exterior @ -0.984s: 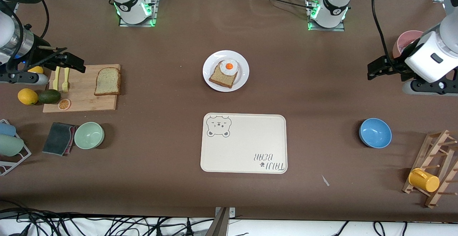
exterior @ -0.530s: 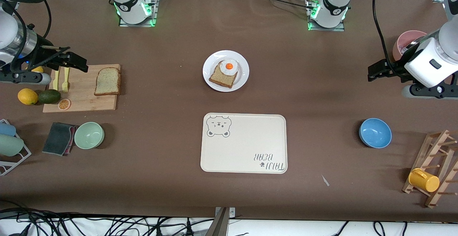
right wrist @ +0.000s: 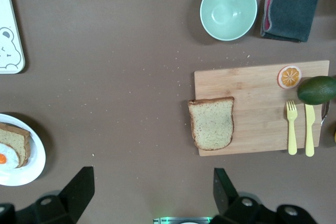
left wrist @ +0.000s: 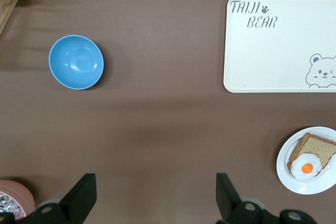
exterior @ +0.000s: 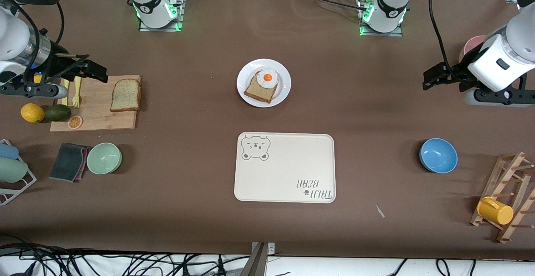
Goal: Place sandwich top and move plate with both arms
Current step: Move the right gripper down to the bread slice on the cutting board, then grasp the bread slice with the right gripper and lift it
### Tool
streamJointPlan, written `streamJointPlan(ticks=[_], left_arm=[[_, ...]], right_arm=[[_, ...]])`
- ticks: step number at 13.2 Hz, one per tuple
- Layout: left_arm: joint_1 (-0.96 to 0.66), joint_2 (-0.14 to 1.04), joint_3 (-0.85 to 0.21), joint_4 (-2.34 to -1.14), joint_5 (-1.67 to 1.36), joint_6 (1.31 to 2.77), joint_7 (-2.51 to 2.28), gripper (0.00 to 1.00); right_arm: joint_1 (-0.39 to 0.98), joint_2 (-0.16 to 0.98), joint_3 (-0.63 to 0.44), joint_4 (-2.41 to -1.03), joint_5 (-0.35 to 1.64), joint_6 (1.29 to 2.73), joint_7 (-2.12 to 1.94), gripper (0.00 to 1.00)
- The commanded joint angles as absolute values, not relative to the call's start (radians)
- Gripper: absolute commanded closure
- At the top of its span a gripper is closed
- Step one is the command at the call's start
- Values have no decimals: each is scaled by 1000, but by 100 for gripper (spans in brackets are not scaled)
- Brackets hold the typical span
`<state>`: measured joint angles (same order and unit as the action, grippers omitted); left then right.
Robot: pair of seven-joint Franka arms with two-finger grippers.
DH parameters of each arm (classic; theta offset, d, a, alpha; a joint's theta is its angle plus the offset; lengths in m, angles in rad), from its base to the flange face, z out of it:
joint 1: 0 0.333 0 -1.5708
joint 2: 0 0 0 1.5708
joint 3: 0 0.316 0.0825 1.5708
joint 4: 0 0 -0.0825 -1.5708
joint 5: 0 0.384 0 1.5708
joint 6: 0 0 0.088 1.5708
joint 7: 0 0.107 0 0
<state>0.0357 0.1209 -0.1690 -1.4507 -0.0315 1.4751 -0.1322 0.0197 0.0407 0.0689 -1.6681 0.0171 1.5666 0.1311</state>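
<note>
The sandwich top, a plain speckled slice, lies flat on a wooden cutting board toward the right arm's end of the table. The small white plate sits mid-table and carries a slice with a fried egg. My right gripper hangs open and empty in the air by the board, apart from the plain slice. My left gripper hangs open and empty over bare table toward the left arm's end.
A cream bear tray lies nearer the camera than the plate. A blue bowl, pink cup and wooden rack with yellow mug are at the left arm's end. Green bowl, dark cloth, yellow cutlery, avocado and lemon surround the board.
Both grippers have drifted a little toward the middle of the table, still open. The slice, the plate and the tray have not moved.
</note>
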Motion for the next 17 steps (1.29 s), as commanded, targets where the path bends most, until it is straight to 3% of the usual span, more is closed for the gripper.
streamJointPlan(ticks=[1, 9, 15, 17], left_arm=[[31, 51, -155, -1537, -51, 1505, -115, 0], [29, 84, -155, -1505, -26, 1479, -115, 0], [26, 106, -158, -1511, -37, 1459, -118, 0], [25, 104, -158, -1514, -37, 1457, -114, 0]], right_arm=[[12, -14, 77, -1791, 17, 1671, 130, 0], [11, -49, 97, -2278, -84, 2141, 197, 0], [11, 79, 209, -2359, -489, 2178, 582, 0], [11, 116, 209, -2364, -528, 2183, 612, 0]])
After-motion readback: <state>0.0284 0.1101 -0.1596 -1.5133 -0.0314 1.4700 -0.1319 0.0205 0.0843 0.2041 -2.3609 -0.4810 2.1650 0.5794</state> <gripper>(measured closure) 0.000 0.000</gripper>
